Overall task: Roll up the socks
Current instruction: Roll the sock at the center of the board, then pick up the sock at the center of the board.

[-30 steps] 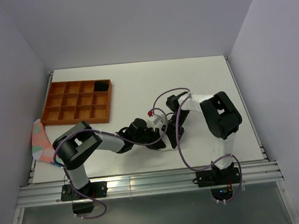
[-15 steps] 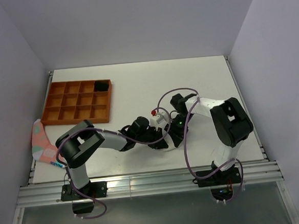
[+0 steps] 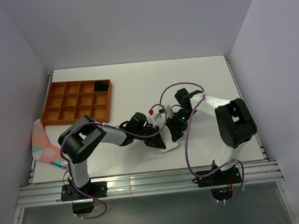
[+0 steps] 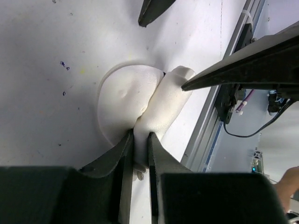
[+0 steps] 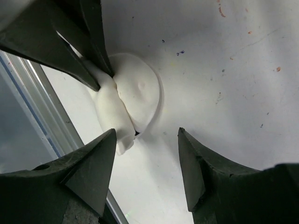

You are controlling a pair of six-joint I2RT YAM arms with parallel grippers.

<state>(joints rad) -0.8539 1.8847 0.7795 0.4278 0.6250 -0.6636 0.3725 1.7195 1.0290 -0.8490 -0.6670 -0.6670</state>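
**A:** Where the white sock (image 4: 135, 98) lies, put it down so: close to the near edge of the table (image 3: 137, 77), about midway along it. It is bunched into a soft lump with one end folded over.

**B:** Noted. And the left gripper (image 4: 140, 137)?

**A:** Narrow, nipping a ridge of the sock's cloth between its fingers. The right gripper (image 5: 145, 134) stands wide with nothing in it, hanging just above the lump and, so far as I can tell, clear of it.

**B:** How will the sock handle?

**A:** My judgement: light, limp, stretchy knit. It has no stiffness of its own, so a roll will slacken unless something keeps it pinched. It is neither slippery nor fragile.

**B:** Where to take hold?

**A:** Through the thick of the bundle, across all the layers, or at the cuff if that is to be turned over the roll. A nip on one layer would likely only drag cloth out.

**B:** Anything else about?

**A:** An orange tray (image 3: 76, 120) sits toward the far left corner. A dark lump (image 3: 102, 85) is in its far right compartment, too small to tell what it is. A pink cloth (image 3: 41, 145) lies at the left edge.
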